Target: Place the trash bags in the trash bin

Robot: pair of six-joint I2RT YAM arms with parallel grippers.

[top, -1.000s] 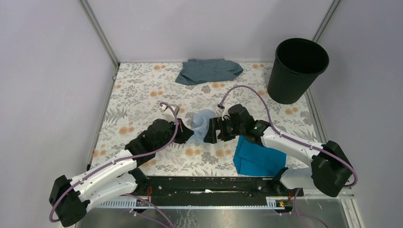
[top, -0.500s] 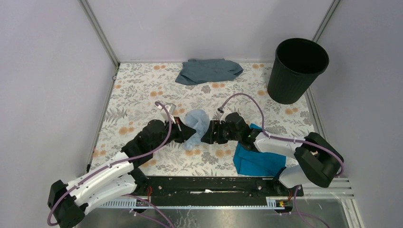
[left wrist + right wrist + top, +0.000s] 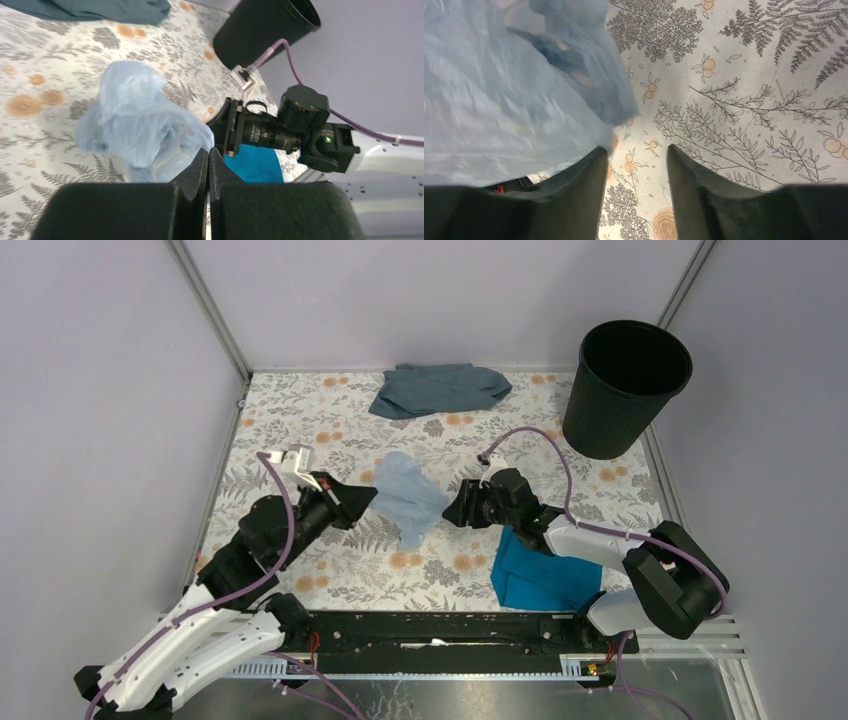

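Note:
The pale blue trash bag [image 3: 405,498] lies crumpled and partly lifted in the middle of the floral table. My left gripper [image 3: 368,495] is at its left edge. In the left wrist view its jaws [image 3: 208,150] are pressed together with the bag's film [image 3: 140,120] at their tips. My right gripper [image 3: 452,512] is at the bag's right side, open and empty. In the right wrist view [image 3: 636,150] the bag [image 3: 499,90] brushes its left finger [image 3: 574,185]. The black trash bin [image 3: 625,390] stands upright at the far right, apart from both grippers, and also shows in the left wrist view [image 3: 260,27].
A bright teal cloth [image 3: 545,575] lies under the right arm near the front edge. A dull grey-blue cloth [image 3: 440,388] lies at the back centre. Grey walls with metal posts close in the table on the left, back and right.
My left gripper has pulled back to the left and risen, drawing the bag out wider and to the left. My right gripper has shifted a little toward the back, still beside the bag.

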